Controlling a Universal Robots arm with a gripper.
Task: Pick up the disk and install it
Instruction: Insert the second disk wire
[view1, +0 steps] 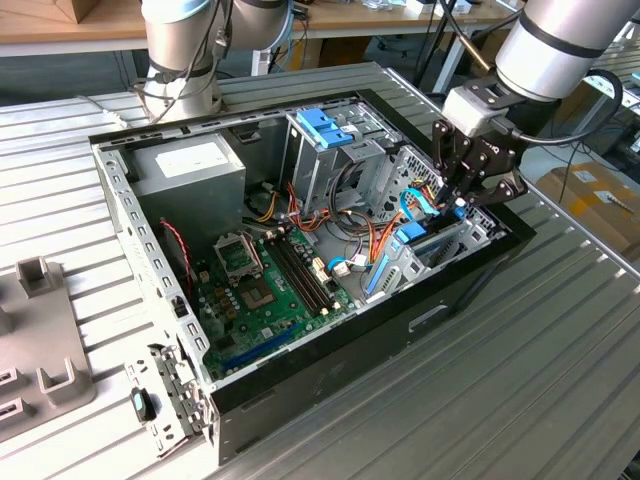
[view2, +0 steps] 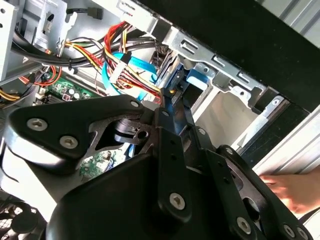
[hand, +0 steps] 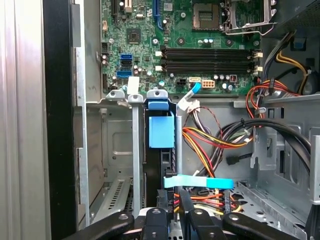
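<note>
1. Grey ribbed table (view1: 520, 380) under everything, lab benches behind. Second arm base at the far edge, parked.
2. Black case (view1: 330, 370) lying open on the table, side panel off. Power supply (view1: 190, 170) at the far corner toward the exterior view's left, board (view1: 270, 290) on the floor of the case, cage (view1: 320, 160) with blue latch (view1: 325, 125) near the middle.
3. Arm reaching down into the bay at the case end on the exterior view's right. Gripper (view1: 455, 195) just above the bay, low among the cables (view1: 380, 245).
4. Disk (hand: 161, 131) standing on edge in the bay slot between metal rails, light-blue carrier facing the first wrist view. Looks mostly slid in, far tab level with the bay's lip next to the board.
5. Fingers (hand: 186, 220) drawn narrow, nearly together, right at the near end of the disk. Pinching it or only pressing on it: cannot tell.
6. Flat blue cable (hand: 200, 182) crossing just beside the fingers, red, yellow and orange wires bunched close by.
7. A person's hand (view2: 290, 190) outside the case wall in the second wrist view, well apart from the disk.
8. Step, judged: pick-up done, install under way, last bit of seating. Full seating not confirmed.
9. Finishing, judged: calls for a straight push along the rails, no tilt, until the carrier clicks home. Risk of snagging the blue cable or wires, or jamming the carrier if skewed.
</note>
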